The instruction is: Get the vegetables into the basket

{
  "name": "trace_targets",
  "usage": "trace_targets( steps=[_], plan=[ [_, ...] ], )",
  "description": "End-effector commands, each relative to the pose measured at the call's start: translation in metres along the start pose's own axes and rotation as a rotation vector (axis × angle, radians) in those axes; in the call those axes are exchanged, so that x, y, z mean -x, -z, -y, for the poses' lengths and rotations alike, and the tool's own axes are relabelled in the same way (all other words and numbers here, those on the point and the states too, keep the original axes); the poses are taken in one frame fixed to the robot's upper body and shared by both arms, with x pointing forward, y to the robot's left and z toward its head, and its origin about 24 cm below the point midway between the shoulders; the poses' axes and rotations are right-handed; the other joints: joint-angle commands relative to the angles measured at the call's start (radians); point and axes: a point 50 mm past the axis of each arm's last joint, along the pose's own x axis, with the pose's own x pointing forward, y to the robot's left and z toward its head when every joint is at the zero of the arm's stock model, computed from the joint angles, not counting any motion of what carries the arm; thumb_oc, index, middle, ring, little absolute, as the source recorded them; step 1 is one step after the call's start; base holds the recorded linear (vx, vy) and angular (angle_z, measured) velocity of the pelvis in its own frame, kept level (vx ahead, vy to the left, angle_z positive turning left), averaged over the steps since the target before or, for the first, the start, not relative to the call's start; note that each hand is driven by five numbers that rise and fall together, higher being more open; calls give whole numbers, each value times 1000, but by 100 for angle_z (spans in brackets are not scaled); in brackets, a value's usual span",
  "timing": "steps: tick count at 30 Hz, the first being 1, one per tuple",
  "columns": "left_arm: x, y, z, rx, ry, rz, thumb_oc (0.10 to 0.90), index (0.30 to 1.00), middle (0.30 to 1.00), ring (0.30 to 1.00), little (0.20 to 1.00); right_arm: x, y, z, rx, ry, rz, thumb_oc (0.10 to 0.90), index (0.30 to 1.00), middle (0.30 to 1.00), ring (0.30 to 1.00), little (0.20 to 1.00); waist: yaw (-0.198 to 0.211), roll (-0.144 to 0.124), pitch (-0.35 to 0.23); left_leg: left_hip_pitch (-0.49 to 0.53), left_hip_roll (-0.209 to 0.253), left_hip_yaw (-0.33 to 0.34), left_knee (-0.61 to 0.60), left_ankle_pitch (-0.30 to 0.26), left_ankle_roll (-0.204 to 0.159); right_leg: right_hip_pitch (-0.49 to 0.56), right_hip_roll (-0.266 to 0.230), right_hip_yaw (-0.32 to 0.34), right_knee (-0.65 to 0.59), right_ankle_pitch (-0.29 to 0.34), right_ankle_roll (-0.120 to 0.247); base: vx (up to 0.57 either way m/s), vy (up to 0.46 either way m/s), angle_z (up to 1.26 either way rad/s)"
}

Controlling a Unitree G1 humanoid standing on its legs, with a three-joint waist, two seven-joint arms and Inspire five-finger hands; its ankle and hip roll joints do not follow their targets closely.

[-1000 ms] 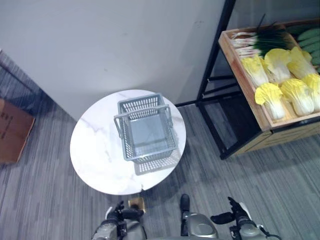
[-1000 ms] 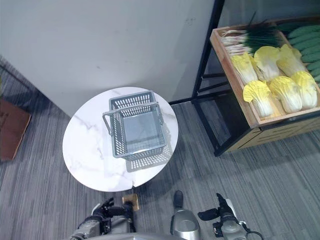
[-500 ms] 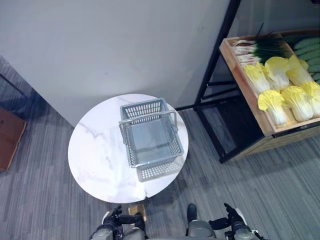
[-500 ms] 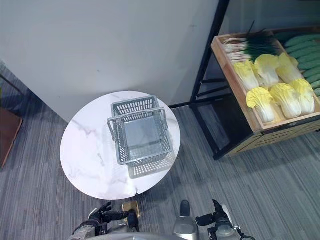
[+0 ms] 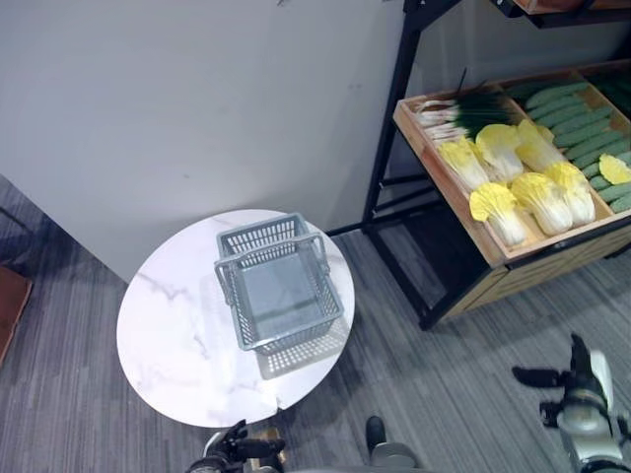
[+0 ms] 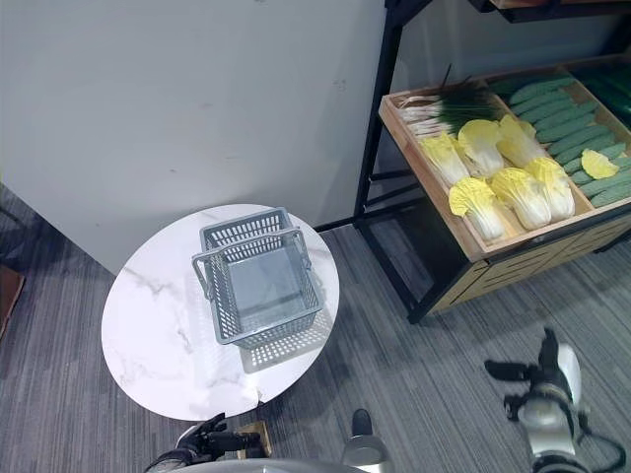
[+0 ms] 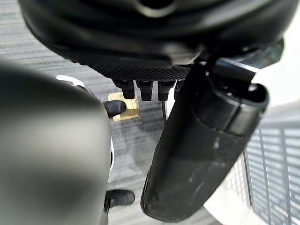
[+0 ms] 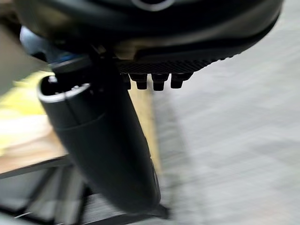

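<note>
Round white marble-patterned table (image 5: 173,350) on grey striped carpet (image 5: 463,384), bearing one grey plastic basket (image 5: 278,296), empty, handle up. Beside it, black metal rack (image 5: 394,128) carrying a wooden crate (image 5: 513,251) with yellow cabbages (image 5: 513,192), cucumbers (image 5: 577,113) and green onions (image 5: 463,108).

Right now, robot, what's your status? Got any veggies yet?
Both robot hands empty, open: left low by the table, right raised toward the crate. Basket empty on the table. Cabbages in the wooden crate, nothing blocking.

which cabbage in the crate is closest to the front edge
The yellow cabbage at the crate's front left corner; the others lie further back or to its right.
</note>
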Motion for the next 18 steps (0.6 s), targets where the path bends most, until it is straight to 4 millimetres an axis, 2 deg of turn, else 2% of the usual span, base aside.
trace_targets(
  steps=[1, 2, 3, 4, 5, 7, 8, 9, 10, 11, 12, 13, 15, 16, 17, 18],
  plan=[
    [0, 5, -3, -31, 7, -44, 900, 1000, 1000, 1000, 1000, -14, -96, 28, 192, 81, 438, 900, 1000, 1000, 1000, 1000, 22, -47, 28, 19, 16, 12, 6, -21, -2, 7, -71, 0, 2, 37, 58, 26, 4, -5],
    [0, 4, -3, -34, 8, -42, 900, 1000, 1000, 1000, 1000, -9, -115, 32, 245, 85, 537, 900, 1000, 1000, 1000, 1000, 24, -49, 25, 15, 15, 10, 6, -18, -2, 4, -72, 0, 0, 39, 57, 0, 0, 0],
    [0, 4, -2, -40, 9, -44, 900, 1000, 1000, 1000, 1000, -7, -118, 33, 268, 86, 557, 900, 1000, 1000, 1000, 1000, 27, -48, 23, 15, 14, 8, 6, -18, -1, 5, -72, -3, 0, 39, 57, 0, 0, 0],
    [0, 5, -3, -51, 6, -49, 900, 1000, 1000, 1000, 1000, 1, -140, 36, 330, 99, 676, 900, 1000, 1000, 1000, 1000, 31, -48, 23, 14, 13, 6, 6, -18, 0, 6, -72, -3, 0, 37, 57, 14, -6, 4],
    [0, 5, -3, -51, 7, -49, 900, 1000, 1000, 1000, 1000, 2, -140, 36, 332, 99, 677, 900, 1000, 1000, 1000, 1000, 30, -47, 23, 14, 13, 5, 6, -18, 0, 7, -72, -4, 0, 37, 58, 17, -2, 6],
    [0, 5, -6, -69, -22, -52, 900, 1000, 1000, 1000, 1000, 25, -181, 43, 432, 150, 916, 900, 1000, 1000, 1000, 1000, 43, -48, 19, 13, 11, -2, 6, -21, 1, 12, -75, -12, 0, 33, 60, 22, -2, 9],
    [0, 5, -5, -69, -22, -52, 900, 1000, 1000, 1000, 1000, 25, -181, 43, 433, 150, 916, 900, 1000, 1000, 1000, 1000, 42, -48, 20, 13, 11, -3, 6, -21, 1, 13, -75, -13, 0, 32, 60, 24, -2, 11],
    [0, 6, -7, -80, -39, -57, 900, 1000, 1000, 1000, 1000, 39, -204, 37, 439, 133, 1043, 900, 1000, 1000, 1000, 1000, 57, -51, 16, 12, 9, -9, 6, -21, 1, 17, -77, -18, 0, 30, 60, 14, -1, 10],
    [0, 6, -7, -79, -39, -57, 900, 1000, 1000, 1000, 1000, 38, -204, 37, 439, 132, 1045, 900, 1000, 1000, 1000, 1000, 55, -50, 17, 12, 9, -10, 6, -21, 1, 18, -77, -18, 0, 30, 60, 18, -2, 6],
    [0, 7, -7, -89, -43, -59, 900, 1000, 1000, 1000, 1000, 49, -215, 33, 413, 105, 1121, 900, 1000, 1000, 1000, 1000, 58, -52, 17, 11, 8, -14, 6, -21, 1, 19, -77, -22, 0, 29, 60, 0, 0, 0],
    [0, 6, -7, -117, -47, -60, 900, 1000, 1000, 1000, 1000, 63, -236, 27, 391, 62, 1234, 900, 1000, 1000, 1000, 1000, 73, -56, 14, 10, 7, -18, 6, -21, 1, 23, -77, -26, 0, 27, 60, 0, 0, 0],
    [0, 6, -7, -115, -48, -59, 900, 1000, 1000, 1000, 1000, 63, -237, 27, 390, 61, 1237, 900, 1000, 1000, 1000, 1000, 70, -56, 15, 10, 7, -18, 6, -21, 1, 24, -77, -26, 0, 27, 60, 8, -4, 12],
    [0, 6, -5, -144, -39, -60, 900, 1000, 1000, 1000, 1000, 77, -257, 17, 348, 2, 1346, 900, 1000, 1000, 1000, 1000, 83, -58, 13, 10, 8, -22, 6, -22, 1, 27, -77, -30, 0, 24, 59, 13, 2, 14],
    [0, 5, -6, -157, -43, -55, 900, 1000, 1000, 1000, 1000, 86, -276, 4, 306, -84, 1411, 900, 1000, 1000, 1000, 1000, 105, -61, 13, 6, 7, -28, 6, -21, 0, 29, -78, -36, 0, 23, 58, 14, -2, 8],
    [0, 4, -6, -153, -44, -54, 900, 1000, 1000, 1000, 1000, 86, -278, 3, 305, -86, 1414, 900, 1000, 1000, 1000, 1000, 101, -61, 14, 7, 7, -28, 6, -21, 0, 29, -78, -36, 0, 23, 58, 0, 0, 0],
    [0, 2, -6, -170, -47, -50, 900, 1000, 1000, 1000, 1000, 97, -296, -13, 257, -184, 1469, 900, 1000, 1000, 1000, 1000, 119, -64, 15, 3, 7, -34, 6, -19, 1, 30, -78, -40, 0, 22, 55, 0, 0, 0]
  ],
)
